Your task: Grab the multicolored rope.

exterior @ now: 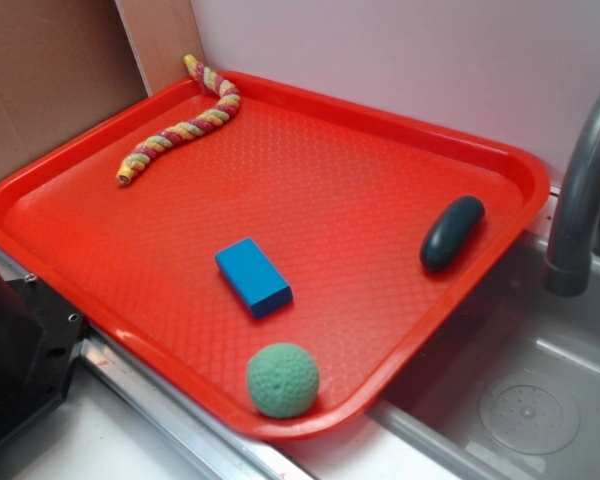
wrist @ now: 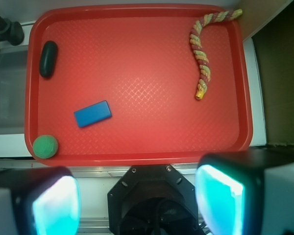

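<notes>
The multicolored rope (exterior: 185,127), a wavy twisted cord striped yellow, pink-red and green, lies in the far left corner of the red tray (exterior: 380,120). From the wrist view the multicolored rope (wrist: 204,54) curves down the tray's (wrist: 137,156) upper right side. My gripper (wrist: 141,198) hangs high above the robot's black base, off the tray's near edge and far from the rope. Its two glowing teal pads (wrist: 56,205) stand wide apart with nothing between them. The exterior view does not show the gripper.
On the tray lie a blue block (exterior: 253,277), a green ball (exterior: 282,379) at the near rim and a dark oblong object (exterior: 452,232) on the right. A sink with a grey faucet (exterior: 580,200) is to the right. Cardboard (exterior: 40,80) stands behind left.
</notes>
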`<state>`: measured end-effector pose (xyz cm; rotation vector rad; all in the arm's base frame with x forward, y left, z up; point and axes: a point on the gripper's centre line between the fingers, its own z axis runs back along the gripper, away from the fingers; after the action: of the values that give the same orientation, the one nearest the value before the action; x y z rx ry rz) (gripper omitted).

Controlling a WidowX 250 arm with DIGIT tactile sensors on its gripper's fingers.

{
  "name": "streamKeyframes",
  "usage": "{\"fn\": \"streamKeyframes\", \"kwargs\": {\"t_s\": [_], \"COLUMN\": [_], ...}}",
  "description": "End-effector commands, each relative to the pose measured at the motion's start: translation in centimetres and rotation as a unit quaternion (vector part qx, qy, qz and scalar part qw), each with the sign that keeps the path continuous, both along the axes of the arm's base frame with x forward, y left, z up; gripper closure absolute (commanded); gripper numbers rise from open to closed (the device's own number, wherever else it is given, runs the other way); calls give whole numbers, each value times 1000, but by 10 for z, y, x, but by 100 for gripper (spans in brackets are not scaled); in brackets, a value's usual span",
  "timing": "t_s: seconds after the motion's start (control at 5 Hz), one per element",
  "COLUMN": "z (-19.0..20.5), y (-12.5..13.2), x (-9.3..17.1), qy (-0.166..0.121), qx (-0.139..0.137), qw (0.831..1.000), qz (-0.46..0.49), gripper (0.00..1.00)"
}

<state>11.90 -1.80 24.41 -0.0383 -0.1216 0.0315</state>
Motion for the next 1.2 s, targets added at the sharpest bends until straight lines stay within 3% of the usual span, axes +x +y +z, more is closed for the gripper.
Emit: {"fn": "streamKeyframes", "kwargs": {"t_s": [0.0, 0.2, 0.4, 0.6, 1.0], "z": [0, -34, -66, -101, -147], "y": [0, 50, 91, 113, 134], "x": [0, 25, 52, 79, 121], "qy": [0, -9, 4, 10, 17], "qx": [0, -29, -32, -42, -25], "qw": [1000, 998, 993, 990, 989], "qz": [0, 61, 113, 132, 142], "gripper": [0, 0, 0, 0, 0]}}
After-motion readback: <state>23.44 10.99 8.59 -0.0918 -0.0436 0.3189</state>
